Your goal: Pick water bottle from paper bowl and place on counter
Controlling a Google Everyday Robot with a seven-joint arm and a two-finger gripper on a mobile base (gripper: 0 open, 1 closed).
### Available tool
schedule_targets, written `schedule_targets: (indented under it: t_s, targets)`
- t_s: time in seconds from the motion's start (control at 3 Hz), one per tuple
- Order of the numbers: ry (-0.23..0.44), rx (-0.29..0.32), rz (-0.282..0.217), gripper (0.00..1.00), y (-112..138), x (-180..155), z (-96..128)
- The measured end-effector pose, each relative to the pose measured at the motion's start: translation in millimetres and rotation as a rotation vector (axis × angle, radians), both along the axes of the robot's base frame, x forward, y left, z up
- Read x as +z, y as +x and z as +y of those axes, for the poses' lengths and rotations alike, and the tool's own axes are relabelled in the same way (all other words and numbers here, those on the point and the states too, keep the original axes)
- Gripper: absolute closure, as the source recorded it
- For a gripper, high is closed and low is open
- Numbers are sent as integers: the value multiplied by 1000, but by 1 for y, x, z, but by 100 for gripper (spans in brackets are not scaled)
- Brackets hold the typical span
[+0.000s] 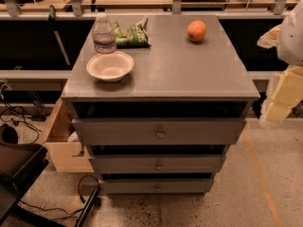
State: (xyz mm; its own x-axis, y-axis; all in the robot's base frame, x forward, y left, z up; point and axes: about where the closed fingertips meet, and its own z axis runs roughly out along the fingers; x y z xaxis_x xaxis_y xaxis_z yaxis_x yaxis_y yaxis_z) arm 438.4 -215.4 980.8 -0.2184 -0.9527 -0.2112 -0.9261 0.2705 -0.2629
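The gripper point(283, 96) sits at the right edge of the view, off the side of the worktop point(189, 70) and well above its level, showing as pale yellow blocky shapes under a rounded white arm point(293, 32); whether it is wide or narrow I cannot tell, and it holds nothing that can be seen. It is well apart from everything on the top. The worktop is a flat, matte grey rectangle with a plain squared edge. Nearest the gripper, towards the far right of the top, lies a round orange point(196, 30) with a smooth skin, standing alone. Further left, at the far edge, a crinkled green snack bag point(135, 34) lies flat, glossy and creased. Just beside the bag on its left the bottle point(104, 34) stands upright, clear ribbed plastic with a white cap and a pale band round its middle. It stands at the far rim of the bowl point(110, 66), seemingly on the worktop just behind it; whether the two touch I cannot tell. The bowl is shallow, round and off-white, of matte paper with a wide rim, near the front left corner. Under the top are three grey drawers point(118, 131), each with a small round knob in the middle. A light wooden box point(59, 145) sits by the cabinet's left side on a speckled floor point(236, 197), where dark cables point(19, 112) trail.
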Motion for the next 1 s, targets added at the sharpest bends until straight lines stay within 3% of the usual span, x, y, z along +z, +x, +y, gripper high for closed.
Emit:
schedule_targets:
  t_s: [0.33,0.67,1.0]
  targets:
    - [0,0,0,0,0,0,0]
    - [95,29,-49,0,8,9,7]
    - [280,81,-177,0,43,30,4]
